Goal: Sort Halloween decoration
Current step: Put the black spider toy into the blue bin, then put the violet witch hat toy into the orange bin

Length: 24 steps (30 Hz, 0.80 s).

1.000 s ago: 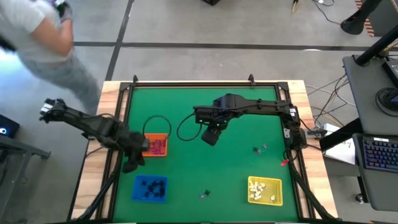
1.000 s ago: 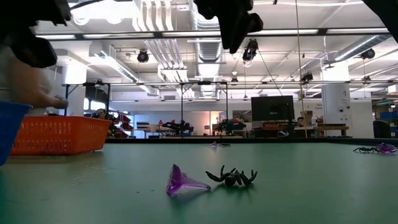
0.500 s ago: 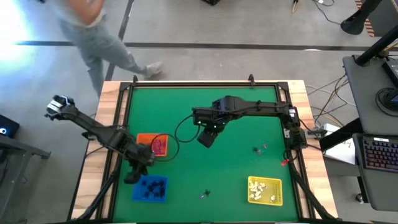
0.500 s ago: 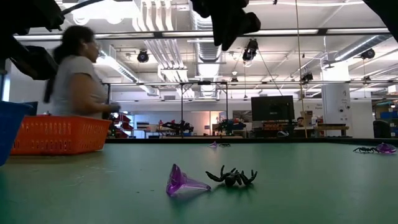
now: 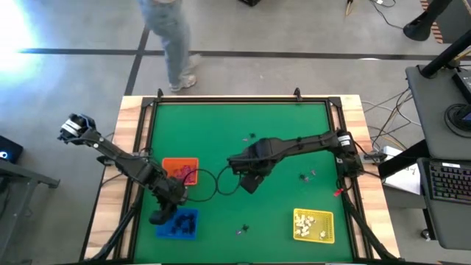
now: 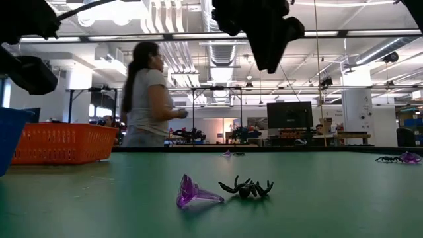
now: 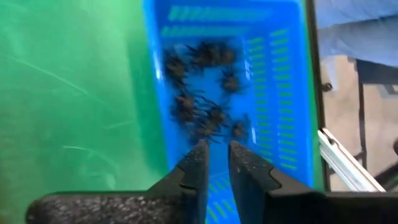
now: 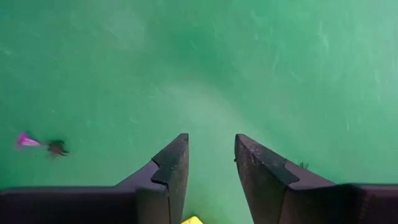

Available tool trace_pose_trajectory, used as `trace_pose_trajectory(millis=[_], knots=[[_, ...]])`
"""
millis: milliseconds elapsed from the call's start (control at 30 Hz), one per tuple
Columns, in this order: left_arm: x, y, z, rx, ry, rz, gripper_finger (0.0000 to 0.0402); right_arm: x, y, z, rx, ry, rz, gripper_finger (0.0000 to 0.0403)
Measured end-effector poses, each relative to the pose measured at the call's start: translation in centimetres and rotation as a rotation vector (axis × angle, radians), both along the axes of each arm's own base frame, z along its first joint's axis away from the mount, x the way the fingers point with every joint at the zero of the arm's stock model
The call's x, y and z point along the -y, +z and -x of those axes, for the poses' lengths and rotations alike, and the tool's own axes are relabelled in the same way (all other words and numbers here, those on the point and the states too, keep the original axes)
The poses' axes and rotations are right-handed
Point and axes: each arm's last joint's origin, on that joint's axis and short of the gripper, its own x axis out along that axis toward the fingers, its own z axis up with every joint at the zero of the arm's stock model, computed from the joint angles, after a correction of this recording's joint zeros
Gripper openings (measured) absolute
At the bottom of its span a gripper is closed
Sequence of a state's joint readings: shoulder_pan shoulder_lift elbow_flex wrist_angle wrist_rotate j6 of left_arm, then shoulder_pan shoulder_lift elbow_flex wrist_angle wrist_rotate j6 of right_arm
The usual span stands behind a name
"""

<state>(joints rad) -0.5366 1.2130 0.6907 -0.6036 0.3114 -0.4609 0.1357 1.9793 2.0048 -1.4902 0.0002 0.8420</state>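
Above the blue tray (image 7: 273, 93), which holds several black spider trinkets (image 7: 208, 112), my left gripper (image 7: 215, 163) slants down at the near left (image 5: 168, 212). Its fingers stand a narrow gap apart with nothing between them. Over the table's middle my right gripper (image 8: 211, 155) hangs open and empty, pointing down (image 5: 250, 181). A pinkish-purple cone (image 6: 195, 193) and a black spider (image 6: 248, 188) lie loose on the green mat near the front edge (image 5: 241, 230). More loose trinkets lie at the right (image 5: 305, 176) and toward the far side (image 5: 249, 137).
The orange tray (image 5: 182, 171) with pinkish-purple trinkets sits just behind the blue tray. The yellow tray (image 5: 313, 224) with white trinkets stands near right. A black cable loop (image 5: 213, 180) lies by the orange tray. A person (image 5: 168, 37) walks beyond the far edge.
My left gripper has gone from beside the orange tray toward the near edge and down, ending over the blue tray. My right gripper has sunk and moved toward the near edge. The person has walked along the far side from left toward the middle.
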Motion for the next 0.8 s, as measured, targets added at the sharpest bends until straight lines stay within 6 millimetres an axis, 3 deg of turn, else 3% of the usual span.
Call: trace_pose_trajectory(millis=[333,433,633,800], knots=[[1.3,0.0,0.8,-0.031,-0.031,0.020,0.0077,-1.3,-1.7,0.9,-0.093,-0.066,0.041,0.0150],[1.1,-0.1,1.1,-0.057,-0.027,0.000,0.0078,-1.0,-2.2,1.7,-0.159,-0.083,0.138,0.0154],[0.5,0.0,1.8,-0.094,0.008,-0.065,0.0078,-0.6,-4.0,3.1,-0.232,-0.153,0.173,0.0159],[-0.1,0.8,2.7,-0.091,0.018,-0.062,0.0078,-0.2,-6.1,5.2,-0.311,-0.310,0.220,0.0160]])
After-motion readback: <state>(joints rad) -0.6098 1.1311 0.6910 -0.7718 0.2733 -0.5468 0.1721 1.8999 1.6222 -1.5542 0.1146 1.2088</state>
